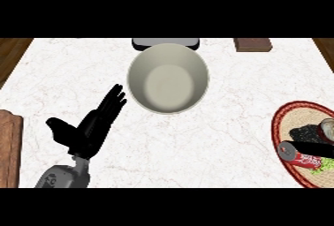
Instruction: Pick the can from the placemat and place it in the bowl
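Observation:
The red can (301, 157) lies tilted over the round red-rimmed placemat (282, 128) at the right edge, its silver top pointing left. My right hand (306, 133) comes in from the right edge, with one black finger (317, 149) laid along the can's upper side and a dark food item just beyond it; most of the hand is cut off. The pale oval bowl (168, 77) stands at the back centre with nothing in it. My left hand (91, 126) rests open at the lower left, fingers up, the tips just left of the bowl.
A dark grey object (166, 43) sits right behind the bowl. A brown block (252, 44) lies at the back right. A wooden board (8, 148) borders the left edge. White marble counter (215, 132) stretches between bowl and placemat.

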